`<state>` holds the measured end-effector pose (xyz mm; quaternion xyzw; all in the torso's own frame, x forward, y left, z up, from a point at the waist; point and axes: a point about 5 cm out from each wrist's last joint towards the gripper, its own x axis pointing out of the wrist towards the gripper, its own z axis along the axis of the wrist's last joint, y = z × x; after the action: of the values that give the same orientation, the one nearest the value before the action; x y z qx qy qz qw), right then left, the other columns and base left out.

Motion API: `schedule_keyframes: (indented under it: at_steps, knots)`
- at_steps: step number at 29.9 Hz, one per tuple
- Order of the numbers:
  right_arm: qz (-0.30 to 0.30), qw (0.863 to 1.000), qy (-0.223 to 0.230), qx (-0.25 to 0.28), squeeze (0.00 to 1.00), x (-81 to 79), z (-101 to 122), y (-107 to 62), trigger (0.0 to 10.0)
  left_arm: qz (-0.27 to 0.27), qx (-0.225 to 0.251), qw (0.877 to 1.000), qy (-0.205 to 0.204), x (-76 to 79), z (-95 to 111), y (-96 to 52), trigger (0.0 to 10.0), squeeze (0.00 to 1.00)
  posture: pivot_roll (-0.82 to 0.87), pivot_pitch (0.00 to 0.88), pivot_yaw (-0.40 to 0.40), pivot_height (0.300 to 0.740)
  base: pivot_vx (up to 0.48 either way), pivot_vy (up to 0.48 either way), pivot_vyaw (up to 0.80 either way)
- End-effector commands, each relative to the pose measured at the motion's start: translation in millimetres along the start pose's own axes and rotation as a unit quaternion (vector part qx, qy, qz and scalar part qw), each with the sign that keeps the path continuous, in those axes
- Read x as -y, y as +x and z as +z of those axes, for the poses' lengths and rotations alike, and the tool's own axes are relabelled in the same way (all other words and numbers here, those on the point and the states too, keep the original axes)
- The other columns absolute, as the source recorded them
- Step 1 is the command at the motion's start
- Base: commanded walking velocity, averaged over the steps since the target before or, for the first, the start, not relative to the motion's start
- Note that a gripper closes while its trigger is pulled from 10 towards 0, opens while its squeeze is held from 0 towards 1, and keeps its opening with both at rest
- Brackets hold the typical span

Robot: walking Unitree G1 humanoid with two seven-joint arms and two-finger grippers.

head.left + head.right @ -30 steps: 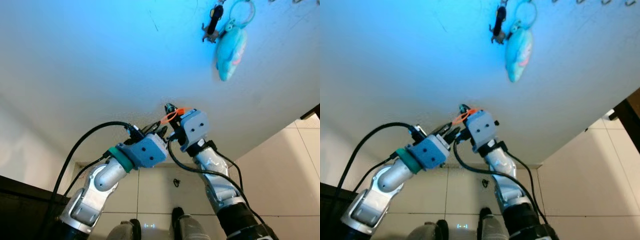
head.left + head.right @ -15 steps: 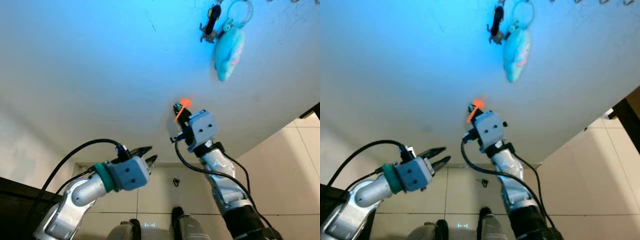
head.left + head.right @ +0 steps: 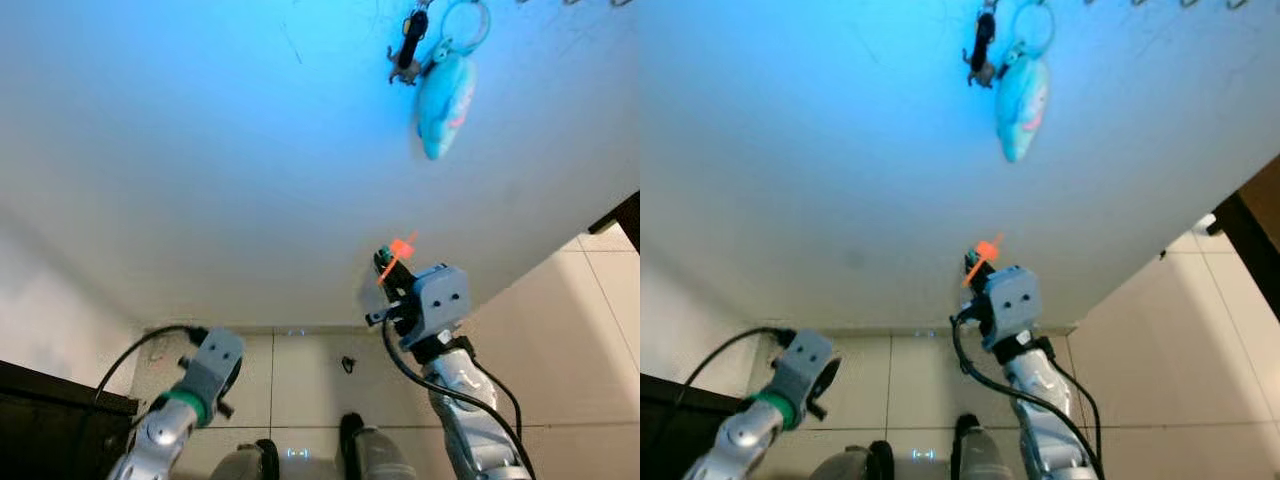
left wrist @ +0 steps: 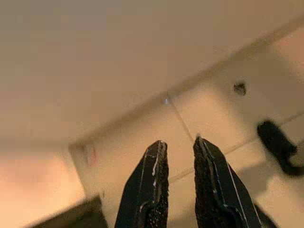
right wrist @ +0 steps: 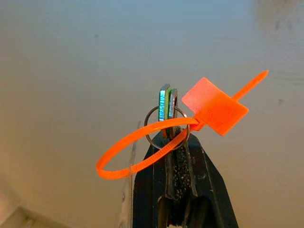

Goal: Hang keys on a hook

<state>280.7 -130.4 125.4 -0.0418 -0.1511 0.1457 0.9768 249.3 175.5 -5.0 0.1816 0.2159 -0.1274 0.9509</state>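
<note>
Facing a pale wall [image 3: 200, 150] above a tiled floor [image 3: 560, 330], the right gripper [image 3: 392, 272] is pinching the keys [image 5: 167, 108] well below the hooks [image 3: 1160, 4]. The wrist camera is revealing their ring and orange tag [image 5: 214, 105]. The left gripper [image 4: 178, 147], fingers slightly parted, is hanging low.

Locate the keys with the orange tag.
The keys sit pinched in the right gripper, raised against the wall right of centre in the eye views, well below the hanging blue fish keychain.
</note>
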Motion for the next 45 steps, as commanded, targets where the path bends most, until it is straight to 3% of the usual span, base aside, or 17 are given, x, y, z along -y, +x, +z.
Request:
schedule_keyframes:
  at_steps: [1,6,14,15,17,22,23,25,26,29,33,34,37,39,41,42,45]
  knots:
    - [-0.011,1.0,0.012,-0.003,0.0,3.3,0,-2.8,10.0,0.014,-0.035,0.999,-0.008,-5.6,-16,-3.8,10.0,0.0,-0.18,0.197,0.059,0.74,0.0,0.0,0.0]
    - [-0.01,1.0,0.027,-0.004,0.0,1.2,-1,-0.1,10.0,0.017,-0.055,0.998,-0.012,-7.0,-25,-4.0,10.0,0.0,-0.17,0.19,0.056,0.74,0.0,0.0,0.0]
    - [-0.015,0.997,0.071,-0.034,0.0,-1.7,-13,1.2,10.0,-0.037,-0.135,0.99,0.016,13.5,-59,-9.4,10.0,0.0,-0.15,0.169,0.046,0.74,0.0,0.0,0.0]
    - [-0.01,0.997,0.068,-0.04,0.0,-2.9,-14,1.7,10.0,-0.061,-0.172,0.982,0.058,18.2,-75,-17.3,10.0,0.0,-0.14,0.163,0.044,0.74,0.0,0.0,0.0]
    - [-0.002,0.998,0.061,-0.024,0.0,-3.7,-6,6.0,10.0,-0.078,-0.19,0.975,0.084,19.2,-84,-23.6,10.0,0.0,-0.15,0.158,0.046,0.74,0.0,0.0,0.0]
    - [-0.002,0.999,0.038,0.018,0.0,-1.5,17,14.0,10.0,-0.096,-0.214,0.965,0.117,17.7,-97,-33.5,10.0,0.0,-0.15,0.155,0.045,0.74,0.0,0.0,0.0]
    - [-0.032,0.998,0.019,0.051,0.0,7.1,35,16.0,10.0,-0.095,-0.223,0.961,0.13,14.6,-102,-37.6,10.0,0.0,-0.15,0.156,0.047,0.74,0.0,0.0,0.0]
    - [-0.032,0.998,0.019,0.051,0.0,7.1,35,16.0,10.0,-0.095,-0.223,0.961,0.13,14.6,-102,-37.6,10.0,0.0,-0.15,0.156,0.047,0.74,0.0,0.0,0.0]
    - [-0.077,0.994,-0.019,0.079,0.0,19.0,53,12.9,10.0,-0.09,-0.229,0.959,0.139,11.1,-105,-39.8,10.0,0.0,-0.16,0.162,0.056,0.74,0.0,0.0,0.0]
    - [-0.126,0.986,-0.049,0.099,0.0,31.1,69,7.2,10.0,-0.09,-0.231,0.957,0.149,9.2,-106,-40.7,10.0,0.0,-0.17,0.167,0.061,0.74,0.0,0.0,0.0]
    - [-0.244,0.954,-0.122,0.125,0.0,70.3,101,-3.8,10.0,-0.096,-0.204,0.961,0.159,17.2,-85,-20.5,10.0,0.0,-0.2,0.178,0.078,0.74,0.0,0.0,0.0]
    - [-0.244,0.954,-0.122,0.125,0.0,70.3,101,-3.8,10.0,-0.096,-0.204,0.961,0.159,17.2,-85,-20.5,10.0,0.0,-0.2,0.178,0.078,0.74,0.0,0.0,0.0]
    - [-0.302,0.937,-0.126,0.119,0.0,101.3,110,0.0,10.0,-0.096,-0.183,0.965,0.161,18.4,-75,-12.6,10.0,0.0,-0.2,0.181,0.082,0.74,0.0,0.0,0.0]
    - [-0.302,0.937,-0.126,0.119,0.0,101.3,110,0.0,10.0,-0.096,-0.183,0.965,0.161,18.4,-75,-12.6,10.0,0.0,-0.2,0.181,0.082,0.74,0.0,0.0,0.0]
    - [-0.305,0.939,-0.11,0.116,0.0,116.3,120,16.6,10.0,-0.093,-0.171,0.968,0.162,14.3,-74,-13.6,10.0,0.0,-0.2,0.181,0.082,0.74,0.0,0.0,0.0]
    - [-0.305,0.939,-0.11,0.116,0.0,116.3,120,16.6,10.0,-0.093,-0.171,0.968,0.162,14.3,-74,-13.6,10.0,0.0,-0.2,0.181,0.082,0.74,0.0,0.0,0.0]
    - [-0.28,0.948,-0.066,0.132,0.0,115.9,137,47.8,10.0,-0.092,-0.168,0.968,0.162,13.6,-75,-14.3,10.0,0.0,-0.19,0.183,0.079,0.74,0.0,0.0,0.0]
